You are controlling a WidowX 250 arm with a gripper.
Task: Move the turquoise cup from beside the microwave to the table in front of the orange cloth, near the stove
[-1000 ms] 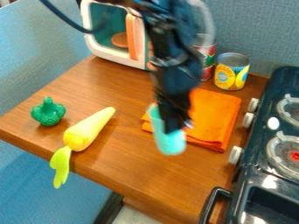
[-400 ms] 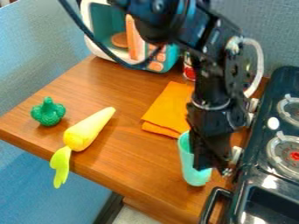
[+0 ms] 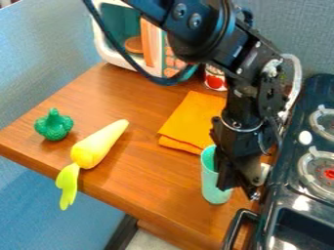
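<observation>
Black two-finger gripper [image 3: 239, 192] is sitting against a tall teal plastic-looking cup [image 3: 209, 188]; can't tell if it's gripping. Cup is standing roughly upright on the brown wooden counter [image 3: 147, 178], near the black toy stove [image 3: 277, 207]. Risk: any sideways drift while contact is lopsided could be tipping it.

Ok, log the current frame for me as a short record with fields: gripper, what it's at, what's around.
gripper: at the cup's stove side; grip unclear
nearest_thing: turquoise cup, looks upright
beside_cup: folded orange cloth, behind it
left_side: yellow carrot-like toy with green top; green toy vegetable further left
back: toy microwave; can, partly hidden by the arm
right_side: stove
surface: wooden counter
</observation>
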